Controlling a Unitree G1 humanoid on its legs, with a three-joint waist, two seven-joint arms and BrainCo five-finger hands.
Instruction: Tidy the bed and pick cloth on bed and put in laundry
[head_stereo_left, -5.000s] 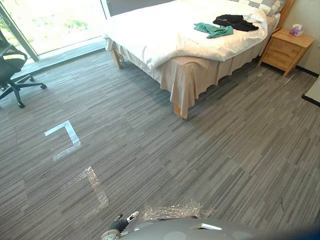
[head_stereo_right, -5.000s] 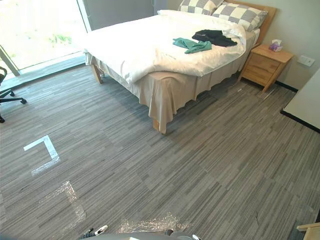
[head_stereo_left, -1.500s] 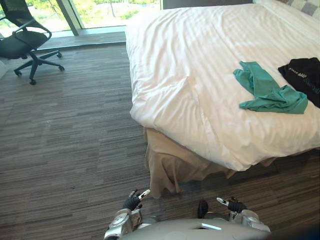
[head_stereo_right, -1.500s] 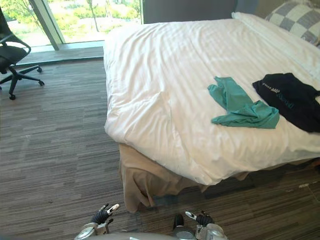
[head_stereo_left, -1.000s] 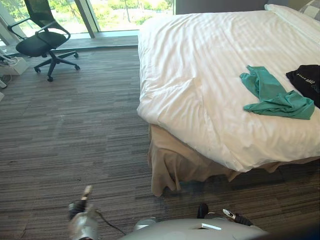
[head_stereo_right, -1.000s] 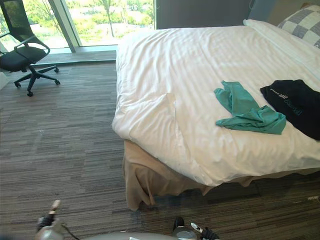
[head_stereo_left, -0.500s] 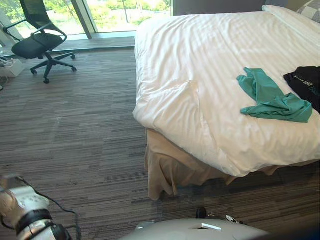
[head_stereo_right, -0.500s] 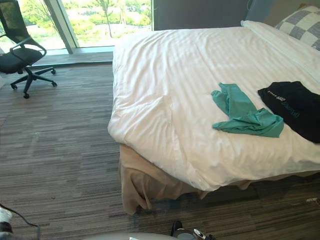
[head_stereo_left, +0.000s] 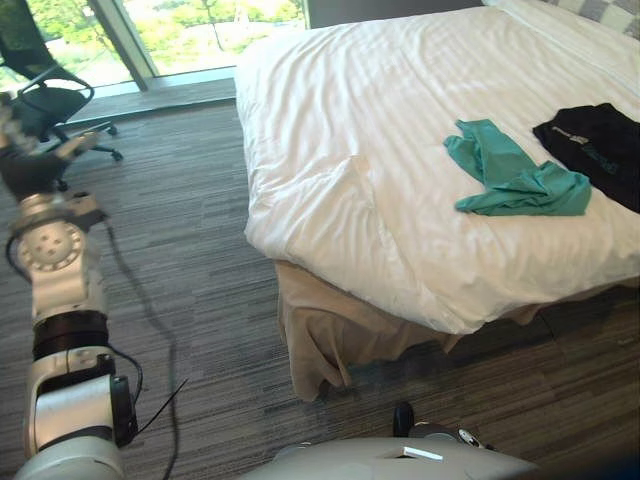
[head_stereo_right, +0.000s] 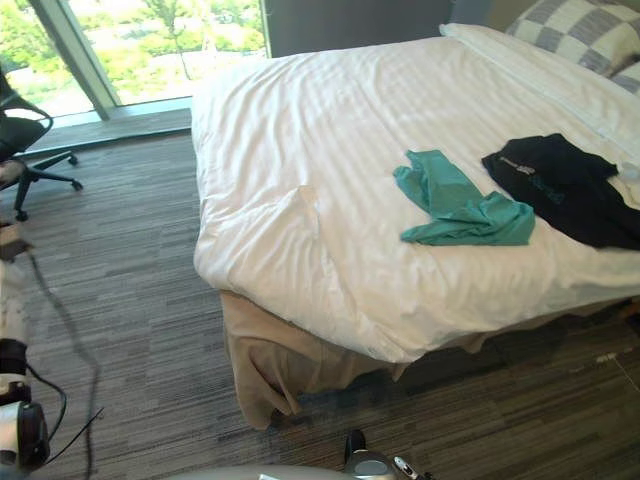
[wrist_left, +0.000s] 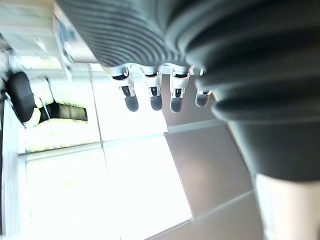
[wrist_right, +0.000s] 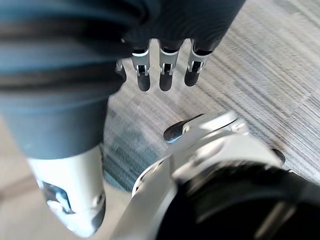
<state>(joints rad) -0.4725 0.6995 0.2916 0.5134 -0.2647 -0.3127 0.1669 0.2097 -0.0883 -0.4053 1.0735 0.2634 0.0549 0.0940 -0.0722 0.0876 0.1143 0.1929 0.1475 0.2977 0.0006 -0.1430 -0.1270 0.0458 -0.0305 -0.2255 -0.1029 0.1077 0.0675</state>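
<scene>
A teal cloth (head_stereo_left: 515, 180) lies crumpled on the white duvet of the bed (head_stereo_left: 370, 150). A black cloth (head_stereo_left: 595, 148) is spread just beyond it, toward the pillows (head_stereo_right: 580, 30). My left hand (head_stereo_left: 40, 160) is raised high at the far left, over the carpet and well away from the bed. Its fingers (wrist_left: 152, 95) are straight and hold nothing. My right hand (wrist_right: 165, 70) hangs low by my body above the carpet, fingers relaxed and empty. A small part of the right hand (head_stereo_left: 465, 437) peeks in at the bottom edge.
A black office chair (head_stereo_left: 50, 95) stands by the window at the far left, close behind my raised left hand. The duvet hangs over the bed's near corner above a beige bed skirt (head_stereo_left: 330, 340). Grey striped carpet (head_stereo_left: 180, 280) lies between me and the bed.
My left arm has swung up from the lower left corner to stand tall at the left side, the hand now near the chair. The camera has shifted slightly.
</scene>
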